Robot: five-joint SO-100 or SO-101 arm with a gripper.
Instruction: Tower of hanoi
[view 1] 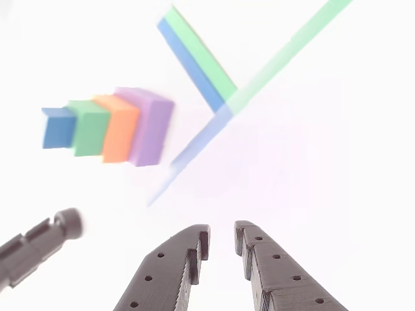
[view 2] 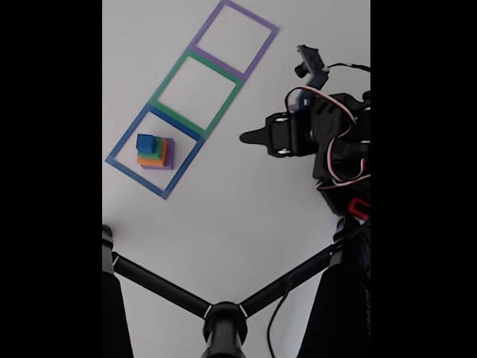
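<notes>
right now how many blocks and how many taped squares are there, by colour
Blue block: 1
Green block: 1
Orange block: 1
Purple block: 1
Blue taped square: 1
Green taped square: 1
Purple taped square: 1
Total: 4 blocks stacked in one tower, 3 squares, 7 things.

Overexposed up close, flatter and dimmer from the fixed camera

From the other view my counter [view 1: 337,162] is blown out to near pure white, the block stack [view 1: 110,126] smeared and soft-edged, the tape lines [view 1: 194,58] hazy (my hand [view 1: 222,243] is comparatively crisp). The fixed view is evenly lit and greyish, with faint shadows, black bars down both sides and small, slightly soft detail.
</notes>
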